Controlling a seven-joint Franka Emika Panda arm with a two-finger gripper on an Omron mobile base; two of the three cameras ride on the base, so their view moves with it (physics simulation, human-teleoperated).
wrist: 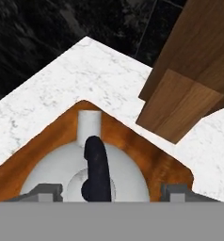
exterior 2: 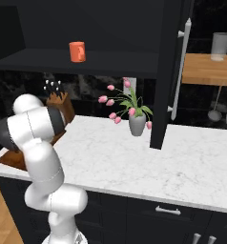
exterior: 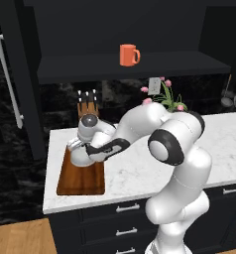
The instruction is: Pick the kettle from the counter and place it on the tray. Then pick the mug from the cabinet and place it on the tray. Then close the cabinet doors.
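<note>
A: Where is the hand?
B: Low over the far end of the tray, at the left end of the counter; in the hand view its two finger tips stand wide, one on each side of the kettle, with the black handle in the middle between them; whether they press the kettle's body I cannot tell.

A: And the kettle itself?
B: It sits on the tray, inside the raised rim, close to the corner nearest the wall; its short spout points toward that corner; in the left base view only a pale rounded part of it shows under the wrist.

A: What stands near the tray?
B: The wooden knife block just behind it against the dark wall; in the hand view the block rises at the upper right, apart from the tray.

A: The mug?
B: The orange mug stands upright on the shelf of the cabinet, handle to the right in the left base view; both cabinet doors are swung open, bar handles showing.

A: Anything else on the counter?
B: A grey vase of pink flowers toward the back, well apart from the tray.
</note>
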